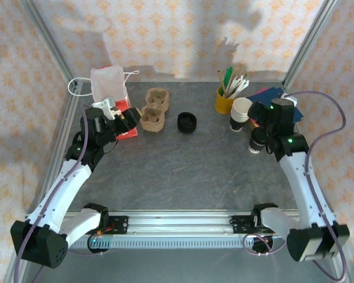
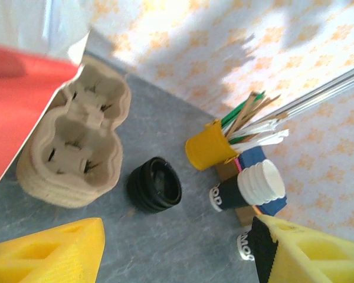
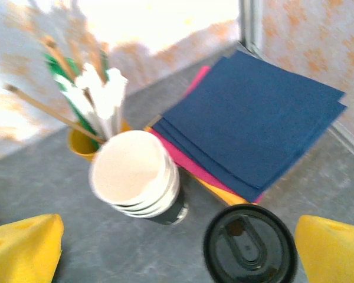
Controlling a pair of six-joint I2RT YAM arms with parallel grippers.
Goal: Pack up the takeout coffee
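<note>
Lidded cup [image 3: 249, 246] upright on the desk [image 1: 194, 171], right side.
Right end effector [image 3: 180, 242] open, fingers well above the cup; left end effector [image 2: 171, 250] open, empty, near the carrier [image 2: 76, 147].

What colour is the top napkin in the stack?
Dark blue napkin, clearest in the right wrist view.

Left end effector [image 2: 177, 259], right end effector [image 3: 178, 252]: jaws apart
</note>
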